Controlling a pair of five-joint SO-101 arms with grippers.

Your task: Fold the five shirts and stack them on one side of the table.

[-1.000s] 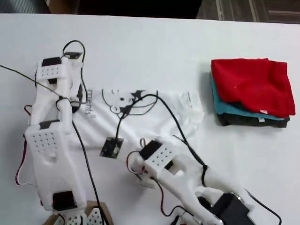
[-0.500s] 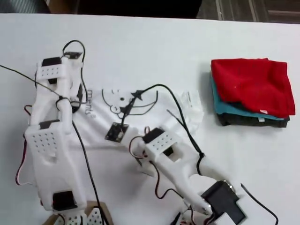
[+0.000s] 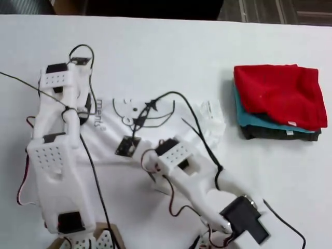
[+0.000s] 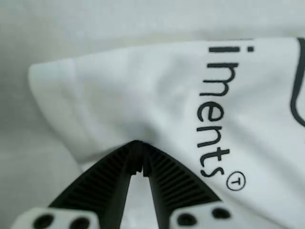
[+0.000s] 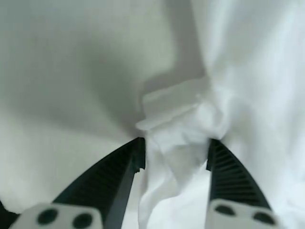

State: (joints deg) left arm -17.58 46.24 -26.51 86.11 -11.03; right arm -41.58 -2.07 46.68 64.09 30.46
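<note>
The white cotton T-shirt (image 3: 166, 134) lies spread mid-surface (image 3: 171, 52), its long axis running left to right, with black lettering and a line drawing facing up. The left gripper (image 4: 138, 164) is pinched closed on its left sleeve fold. The right gripper (image 5: 175, 155) stands parted around bunched cloth at the near edge and is the nearer one to the stack of folded red, teal and dark shirts (image 3: 277, 96) at the right.

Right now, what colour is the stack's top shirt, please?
The top shirt is red; high view.

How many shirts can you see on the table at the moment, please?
4: a red shirt atop a teal shirt and a dark shirt, stacked at the high view's right, and a white shirt spread out left of them. A fifth may be hidden.
</note>
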